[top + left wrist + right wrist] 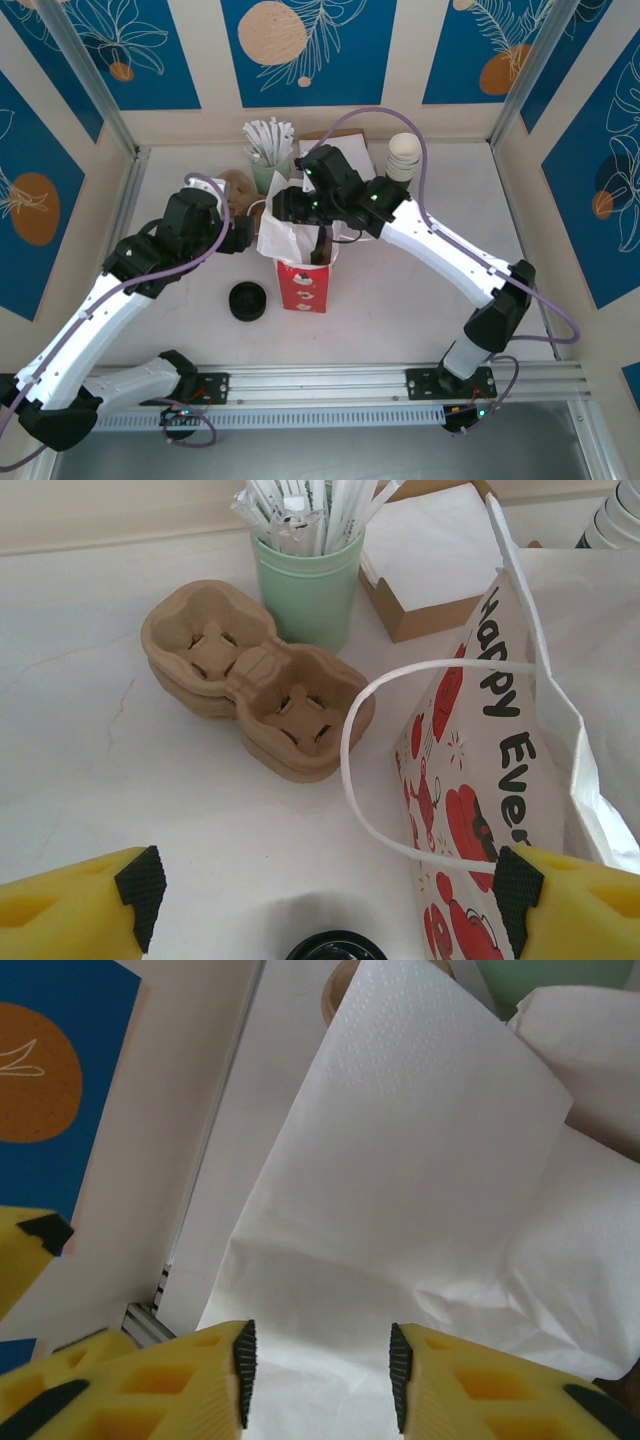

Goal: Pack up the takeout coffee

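Note:
The red-and-white paper bag (303,283) stands upright mid-table, with white napkin paper (283,232) sticking out of its mouth. The takeout coffee is hidden. My right gripper (288,206) hovers over the bag's mouth. In the right wrist view it (320,1375) is open, its black pads (244,1372) apart with nothing between them and the napkin (420,1160) lying beyond. My left gripper (246,236) is at the bag's left side. It (330,895) is open wide, and its right fingertip (518,898) sits just short of the bag (480,780) by the white handle loop (350,750).
A low black stack of lids (247,301) sits left of the bag. Behind it are brown pulp cup carriers (250,680), a green cup of straws (305,590) and a box of napkins (420,560). White-rimmed cups (404,156) are stacked at the back right.

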Controlling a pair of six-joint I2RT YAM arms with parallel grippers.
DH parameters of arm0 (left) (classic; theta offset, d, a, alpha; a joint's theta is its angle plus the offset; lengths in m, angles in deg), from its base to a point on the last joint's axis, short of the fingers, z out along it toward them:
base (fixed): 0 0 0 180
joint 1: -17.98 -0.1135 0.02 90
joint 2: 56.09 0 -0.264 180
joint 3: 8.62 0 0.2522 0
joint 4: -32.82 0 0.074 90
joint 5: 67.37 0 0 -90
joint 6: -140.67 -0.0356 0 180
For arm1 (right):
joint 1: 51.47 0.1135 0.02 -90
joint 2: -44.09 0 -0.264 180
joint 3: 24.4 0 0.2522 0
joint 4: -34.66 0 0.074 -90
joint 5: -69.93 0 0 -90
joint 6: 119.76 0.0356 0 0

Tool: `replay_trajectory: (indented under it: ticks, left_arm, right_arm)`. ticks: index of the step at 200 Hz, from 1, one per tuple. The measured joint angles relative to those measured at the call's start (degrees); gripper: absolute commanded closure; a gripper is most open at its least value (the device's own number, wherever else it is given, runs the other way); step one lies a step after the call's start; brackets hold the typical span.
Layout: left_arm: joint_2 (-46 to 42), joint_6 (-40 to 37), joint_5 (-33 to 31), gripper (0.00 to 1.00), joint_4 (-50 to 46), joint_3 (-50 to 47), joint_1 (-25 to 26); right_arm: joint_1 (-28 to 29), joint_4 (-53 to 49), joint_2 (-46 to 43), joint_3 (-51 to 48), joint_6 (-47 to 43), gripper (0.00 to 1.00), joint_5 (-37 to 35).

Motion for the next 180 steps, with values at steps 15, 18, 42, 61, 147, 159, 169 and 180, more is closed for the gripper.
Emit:
replay_trajectory:
  ticks: [15, 18, 42, 61, 147, 159, 169, 180]
  left_arm:
    - [-0.5, 0.0, -0.6, 0.15, -0.1, 0.0, 0.0]
    - [-0.6, 0.0, -0.7, 0.15, -0.1, 0.0, 0.0]
    - [-2.1, -0.5, -2.3, 0.15, -0.3, 0.0, -0.1]
    - [-3.4, -0.7, -3.5, 0.15, -0.5, 0.0, -0.3]
    - [-6.3, -2.1, -6.1, 0.15, -0.7, 0.0, -0.5]
    - [-6.3, -2.1, -6.1, 0.15, -0.7, 0.0, -0.5]
    - [-6.3, -2.1, -6.1, 0.15, -0.7, 0.0, -0.5]
    - [-6.2, -2.1, -6.1, 0.15, -0.7, 0.0, -0.5]
  right_arm:
    - [0.8, -2.5, 2.4, 4.0, 0.3, 0.42, -1.3]
    - [1.0, -3.1, 3.0, 5.1, 0.0, 0.41, -1.8]
    - [2.5, -6.3, 6.2, 11.3, 0.0, 0.38, -3.5]
    - [3.1, -8.6, 7.9, 14.4, 0.0, 0.38, -4.5]
    - [3.2, -18.1, 13.0, 19.2, -0.8, 0.6, -11.3]
    - [3.2, -18.5, 12.9, 19.1, -1.0, 0.66, -12.1]
    - [3.2, -18.3, 12.5, 18.4, -1.4, 0.69, -12.7]
    - [3.2, -18.0, 11.4, 16.7, -1.3, 0.72, -13.2]
